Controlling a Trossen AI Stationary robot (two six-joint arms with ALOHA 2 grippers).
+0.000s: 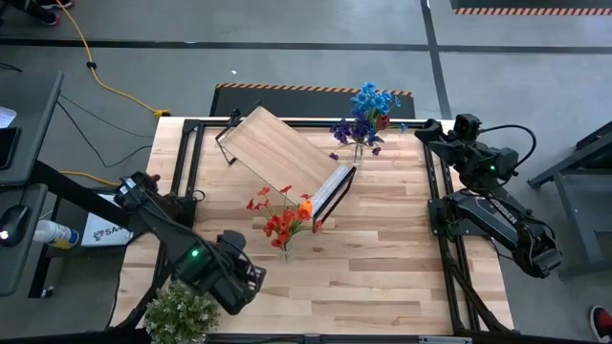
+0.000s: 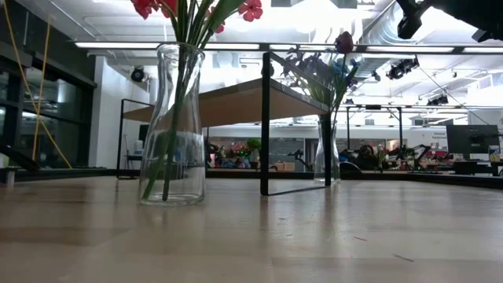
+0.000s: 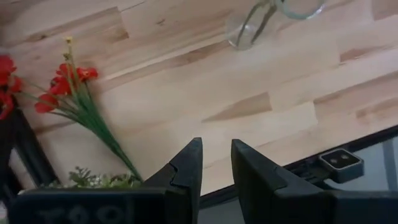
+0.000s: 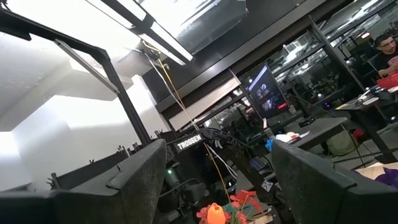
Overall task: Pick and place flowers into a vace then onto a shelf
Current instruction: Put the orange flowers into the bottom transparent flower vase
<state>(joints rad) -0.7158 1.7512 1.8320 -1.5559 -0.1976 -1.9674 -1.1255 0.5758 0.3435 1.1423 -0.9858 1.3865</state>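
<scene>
Plank tabletop [image 1: 382, 258], flowers [image 1: 285, 218], shelf [image 1: 282, 153]

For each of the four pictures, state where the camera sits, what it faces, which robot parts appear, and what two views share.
High: overhead, straight down; both arms, shelf.
Low: tabletop height, level; near vase, arm at top right.
Left wrist: faces tabletop; left end effector open.
Right wrist: faces room; right end effector open.
Shared: high and left wrist show the red flowers.

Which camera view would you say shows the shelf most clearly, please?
The high view: the whole shelf shows from above, set at an angle between both vases. The low view catches only its underside and black legs. The wrist views barely show it.
</scene>
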